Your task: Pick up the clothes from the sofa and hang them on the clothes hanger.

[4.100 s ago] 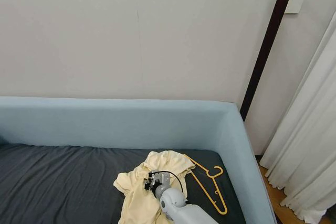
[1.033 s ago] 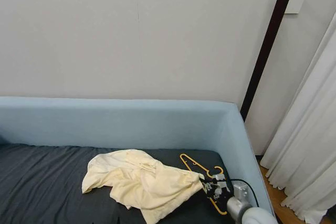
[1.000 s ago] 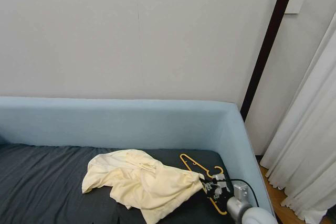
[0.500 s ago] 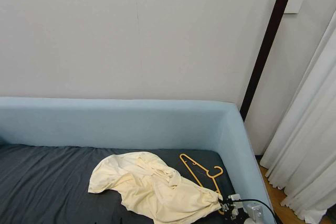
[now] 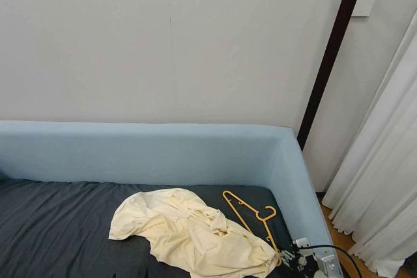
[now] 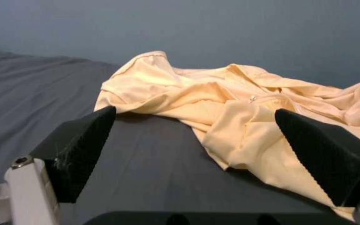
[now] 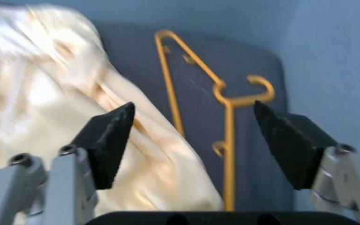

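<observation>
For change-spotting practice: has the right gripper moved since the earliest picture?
Yes. The right gripper went rightward and nearer the camera, from mid-cushion to the sofa arm.

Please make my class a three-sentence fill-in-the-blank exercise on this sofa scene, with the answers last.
1. The sofa's back and armrest are light ____.
2. In the head view, the hanger lies to the ____ of the garment.
3. The left gripper and right gripper are both ____, holding nothing.

Answers: blue; right; open.

I see the clothes [image 5: 189, 229] on the sofa [image 5: 163, 151] seat toward its right end. The hanger [image 5: 249, 215] lies just right of them (their edge overlaps it), beside the right arm. My right gripper [image 5: 293, 260] is at the front right corner.
</observation>
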